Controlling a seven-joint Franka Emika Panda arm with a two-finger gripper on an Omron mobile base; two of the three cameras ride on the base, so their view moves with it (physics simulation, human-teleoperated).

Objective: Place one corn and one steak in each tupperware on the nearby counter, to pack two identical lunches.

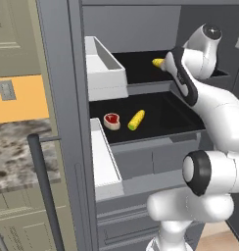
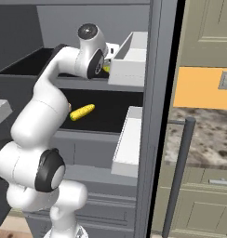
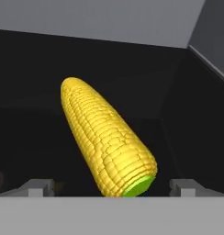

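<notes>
Reaching into the upper black shelf (image 1: 141, 66), the arm has its jaws spread wide on either side of a corn cob (image 3: 104, 142), with nothing gripped yet. In the hand view the cob lies between the two fingertips (image 3: 38, 186), green stem end nearest the camera, and tapers away toward 11 o'clock. It is angled, not square to the jaws, so a close from here could push on its rounded flank and roll it aside or pinch only the stem end, letting it swing or drop on the lift.

On the lower shelf (image 1: 180, 115) a second cob (image 1: 136, 119) lies just beside a steak (image 1: 111, 120), which sits at its 9 o'clock in the left base view. A white bin (image 1: 104, 68) stands close by the hand, so a careless withdrawal might knock it. The stone table (image 1: 13, 152) lies well off to the left, at 9 o'clock from the shelves.
</notes>
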